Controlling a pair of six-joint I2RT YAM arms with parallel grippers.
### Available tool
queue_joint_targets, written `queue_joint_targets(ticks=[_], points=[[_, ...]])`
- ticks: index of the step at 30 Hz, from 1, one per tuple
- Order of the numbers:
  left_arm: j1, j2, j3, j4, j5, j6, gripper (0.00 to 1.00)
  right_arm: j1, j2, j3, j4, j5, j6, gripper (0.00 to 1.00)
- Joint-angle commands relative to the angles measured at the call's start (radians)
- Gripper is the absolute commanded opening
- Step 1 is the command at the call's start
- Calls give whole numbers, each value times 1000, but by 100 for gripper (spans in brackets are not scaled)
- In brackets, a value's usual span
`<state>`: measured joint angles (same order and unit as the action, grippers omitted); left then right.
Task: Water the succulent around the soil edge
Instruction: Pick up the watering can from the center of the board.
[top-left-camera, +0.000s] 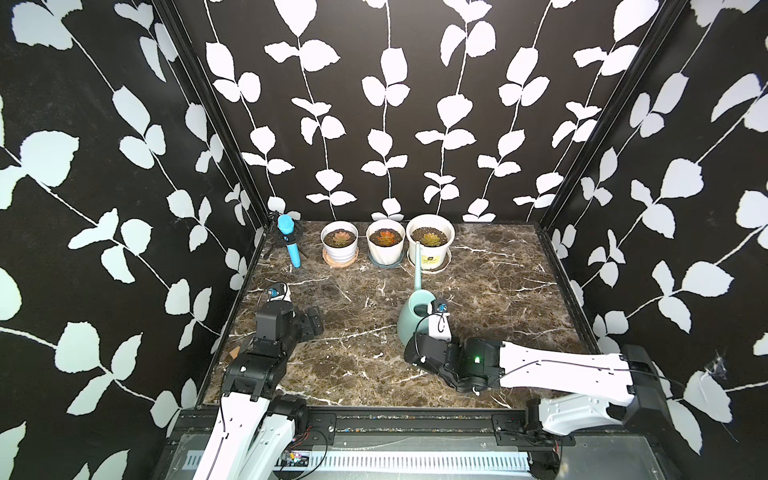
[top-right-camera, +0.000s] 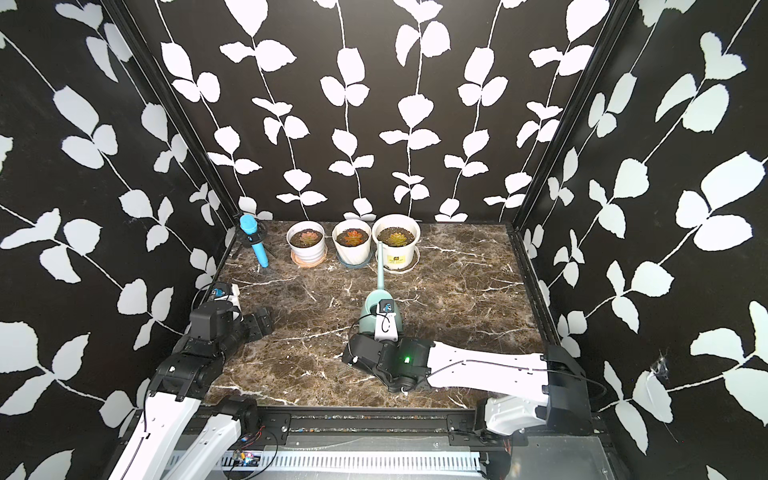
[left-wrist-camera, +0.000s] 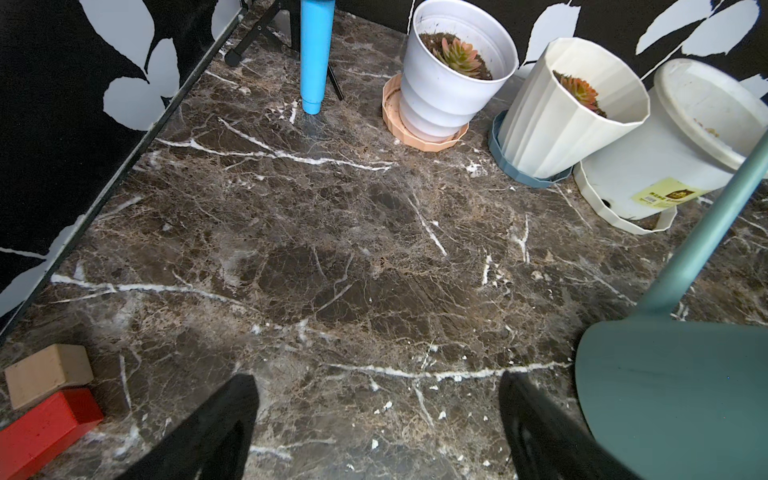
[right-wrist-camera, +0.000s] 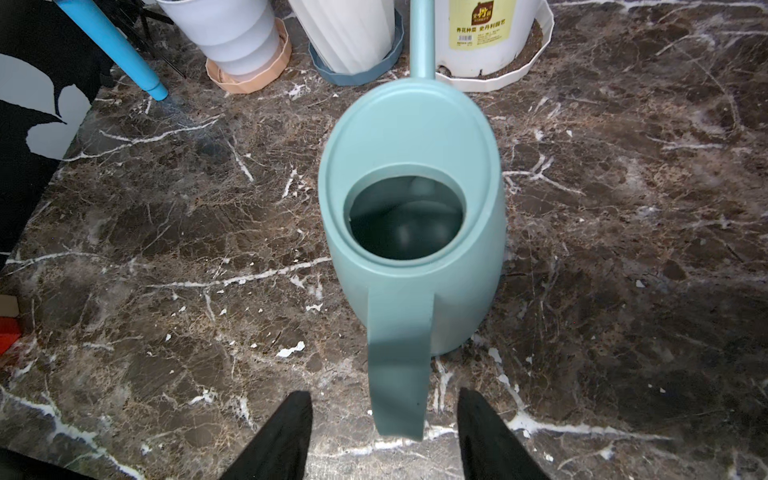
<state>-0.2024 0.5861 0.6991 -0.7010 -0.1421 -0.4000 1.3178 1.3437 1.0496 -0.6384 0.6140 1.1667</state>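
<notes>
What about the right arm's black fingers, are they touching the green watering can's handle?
Apart. The right wrist view shows marble between the handle and both fingers flanking it.

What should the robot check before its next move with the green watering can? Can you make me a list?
1. Watering can standing upright: ok.
2. Right gripper lined up on the handle: ok, one finger on each side.
3. Handle gripped: not ok, gaps show on both sides and the jaws are open.
4. Water inside: cannot tell, the inside is dark.
5. Left gripper out of the way: ok, open and empty, off to the can's side.
6. Spout aimed at a plant: ok, it points toward the yellow-label pot.
</notes>
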Motion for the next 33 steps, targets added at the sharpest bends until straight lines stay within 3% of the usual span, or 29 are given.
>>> queue_joint_targets(ticks=[1,16,33], points=[[-6,12,4,12,-1,-3,92,-30,-5,-32,39,-69,-24,58],[-6,30,-4,21,0,-3,93,-38,87,56,-103,-56,-13,57],[-6,55,-8,27,16,-4,93,-86,129,72,-25,-66,-75,57]])
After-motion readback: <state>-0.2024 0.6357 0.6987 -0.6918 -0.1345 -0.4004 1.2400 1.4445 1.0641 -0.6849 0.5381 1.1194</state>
